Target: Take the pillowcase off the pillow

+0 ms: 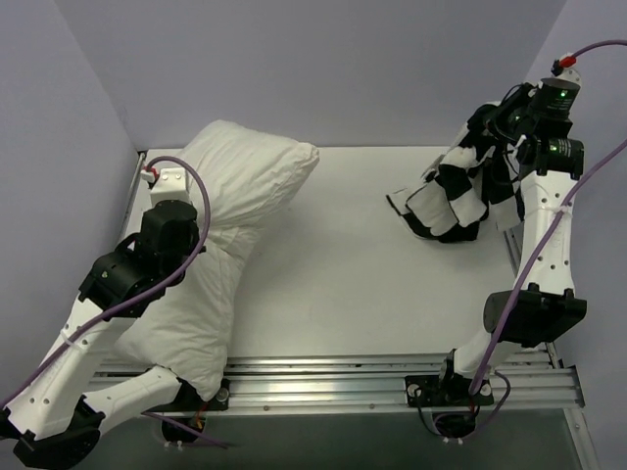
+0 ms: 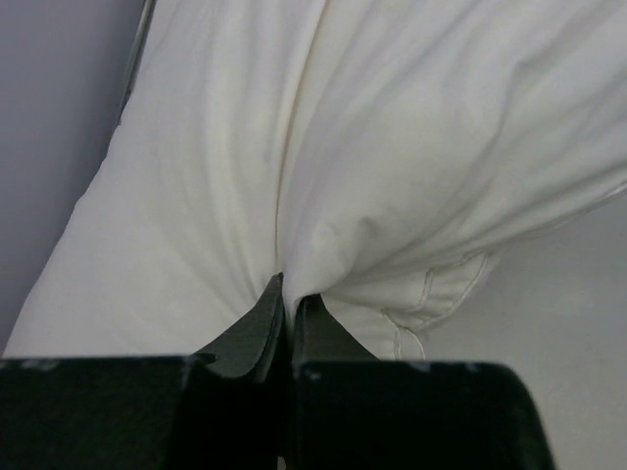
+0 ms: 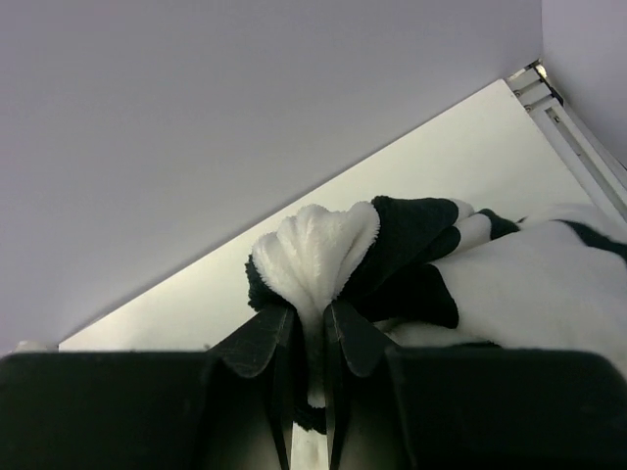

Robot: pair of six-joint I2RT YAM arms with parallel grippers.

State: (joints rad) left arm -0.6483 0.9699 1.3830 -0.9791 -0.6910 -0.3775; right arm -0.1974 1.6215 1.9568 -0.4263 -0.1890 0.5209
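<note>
The plain white pillow (image 1: 230, 225) lies bare at the left of the table, bent, one end raised against the back wall. My left gripper (image 2: 287, 299) is shut on a pinched fold of the pillow (image 2: 392, 176); in the top view its fingers are hidden under the wrist (image 1: 167, 230). The black and white checkered pillowcase (image 1: 456, 191) hangs bunched at the back right, apart from the pillow, its lower end on the table. My right gripper (image 3: 312, 313) is shut on a fold of the pillowcase (image 3: 323, 250) and holds it up (image 1: 490, 132).
The white table (image 1: 362, 274) has a metal rail along its near edge (image 1: 392, 377) and its right edge (image 3: 578, 127). Lilac walls close in the left, back and right sides. Purple cables run along both arms.
</note>
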